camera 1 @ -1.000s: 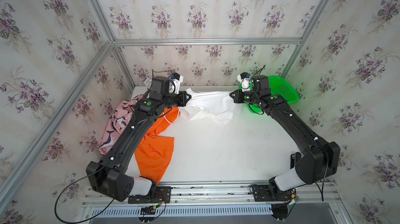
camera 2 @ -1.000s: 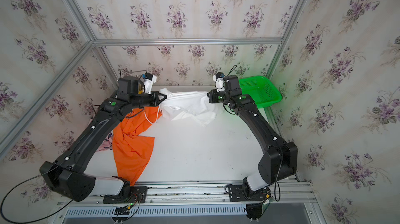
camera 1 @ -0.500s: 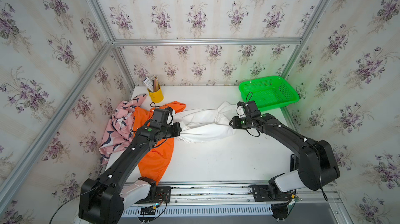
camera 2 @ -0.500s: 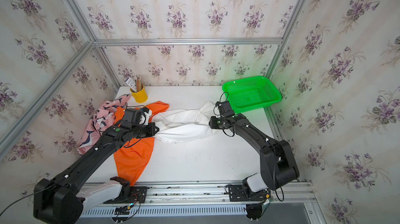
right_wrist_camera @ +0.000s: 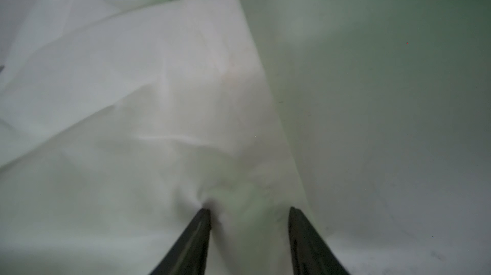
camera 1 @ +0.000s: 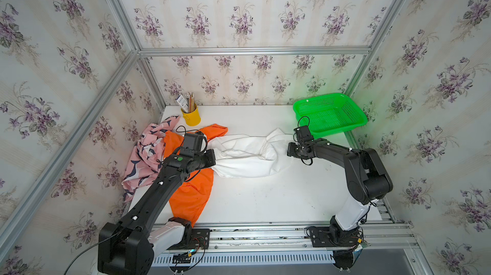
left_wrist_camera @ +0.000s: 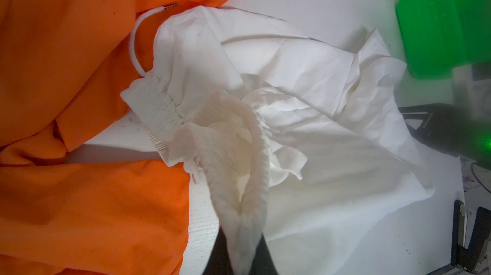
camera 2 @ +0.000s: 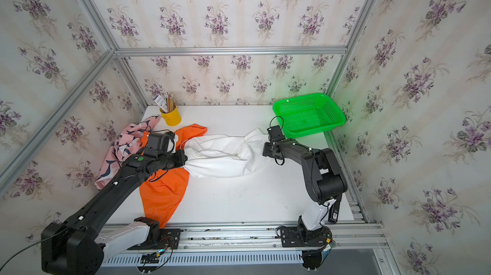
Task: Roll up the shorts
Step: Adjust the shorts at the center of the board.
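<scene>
The white shorts (camera 1: 247,154) (camera 2: 225,156) lie crumpled across the middle of the table, stretched between my two grippers. My left gripper (camera 1: 214,158) (camera 2: 185,160) is shut on their gathered elastic waistband (left_wrist_camera: 239,170), pinched between the jaws (left_wrist_camera: 243,249). My right gripper (camera 1: 288,150) (camera 2: 263,150) is at the shorts' other end; its jaws (right_wrist_camera: 249,212) stand apart with white cloth (right_wrist_camera: 159,87) between and under them. The orange shorts (camera 1: 194,194) (left_wrist_camera: 66,47) lie under my left arm. The pink whale-print shorts (camera 1: 146,154) (camera 2: 119,151) are bunched against the left wall.
A green mesh basket (camera 1: 357,113) (camera 2: 313,130) stands at the back right, just behind my right gripper. A yellow cup with pencils (camera 1: 191,118) (camera 2: 171,117) stands at the back left. The white table (camera 1: 265,202) is walled on three sides.
Both arms came down and forward from the back wall, laying the white shorts on the table. The right gripper, shut on the cloth a second ago, has let go.
</scene>
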Robot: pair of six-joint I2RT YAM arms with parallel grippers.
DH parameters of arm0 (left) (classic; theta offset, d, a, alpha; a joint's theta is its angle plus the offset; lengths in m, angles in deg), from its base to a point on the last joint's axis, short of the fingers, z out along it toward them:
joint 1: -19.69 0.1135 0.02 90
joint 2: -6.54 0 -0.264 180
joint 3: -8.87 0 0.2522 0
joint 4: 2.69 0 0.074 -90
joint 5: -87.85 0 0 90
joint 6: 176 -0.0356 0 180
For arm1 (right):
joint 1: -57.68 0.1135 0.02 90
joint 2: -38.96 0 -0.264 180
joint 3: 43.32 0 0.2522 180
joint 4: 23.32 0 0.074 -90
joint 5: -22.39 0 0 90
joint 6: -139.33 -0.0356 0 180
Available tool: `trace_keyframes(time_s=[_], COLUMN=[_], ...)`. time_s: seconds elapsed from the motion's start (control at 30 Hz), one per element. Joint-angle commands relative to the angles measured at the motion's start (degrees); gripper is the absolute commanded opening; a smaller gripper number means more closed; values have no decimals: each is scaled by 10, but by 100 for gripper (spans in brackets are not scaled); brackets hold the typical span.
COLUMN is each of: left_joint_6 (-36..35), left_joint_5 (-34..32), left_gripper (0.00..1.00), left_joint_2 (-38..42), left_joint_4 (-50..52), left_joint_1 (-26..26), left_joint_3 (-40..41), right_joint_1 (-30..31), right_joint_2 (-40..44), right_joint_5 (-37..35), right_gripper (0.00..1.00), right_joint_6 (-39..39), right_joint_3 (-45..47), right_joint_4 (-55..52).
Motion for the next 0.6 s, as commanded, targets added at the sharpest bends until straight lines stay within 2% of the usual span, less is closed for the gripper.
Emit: trace_keyframes(time_s=[0.0, 0.03, 0.17, 0.33, 0.43, 0.57], left_joint_6=[-4, -9, -35, -68, -82, -103], left_joint_5=[-1, -1, -8, -67, -121, -141], left_gripper=[0, 0, 0, 0, 0, 0], left_joint_2=[9, 13, 32, 92, 120, 111], left_joint_4=[-1, -2, 29, 101, 107, 109], left_joint_1=[1, 1, 2, 3, 7, 27], left_joint_3=[-17, -26, -88, -206, -247, -274], right_joint_1=[0, 0, 0, 1, 1, 1], right_joint_2=[26, 47, 156, 309, 327, 288], right_joint_5=[12, 7, -15, -17, 6, 37], right_gripper=[9, 0, 0, 0, 0, 0], right_joint_6=[-16, -17, -12, 0, 11, 20], right_joint_3=[7, 9, -10, -114, -210, -289], right_joint_4=[15, 10, -34, -110, -140, -139])
